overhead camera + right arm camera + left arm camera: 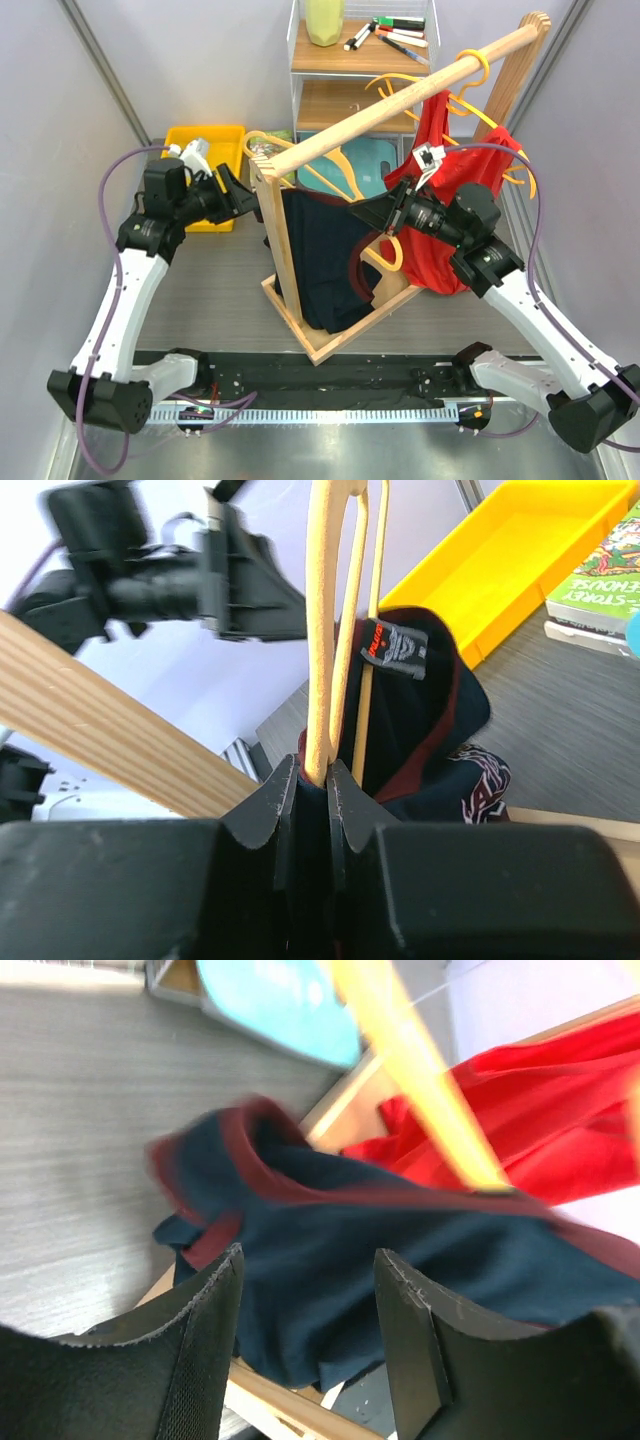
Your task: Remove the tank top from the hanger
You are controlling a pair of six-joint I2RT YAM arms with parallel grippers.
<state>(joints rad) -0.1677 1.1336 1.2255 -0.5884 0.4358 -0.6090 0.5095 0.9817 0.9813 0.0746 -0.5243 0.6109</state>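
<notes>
The navy tank top (320,250) with maroon trim hangs on a yellow hanger (335,185) at the left end of the wooden rack. My right gripper (362,215) is shut on the hanger's lower arm (320,680) together with a fold of the navy cloth (410,710); its jaws (312,775) pinch both. My left gripper (245,195) is open and empty beside the rack's left post. In the left wrist view its fingers (310,1270) stand apart just in front of the tank top (400,1250), below the blurred hanger (420,1070).
A red garment (450,180) hangs to the right on the same wooden rod (400,95), which carries more yellow hangers (470,70). The rack's base frame (330,340) lies on the table. A yellow bin (205,145) stands back left and a shelf with markers (350,50) behind.
</notes>
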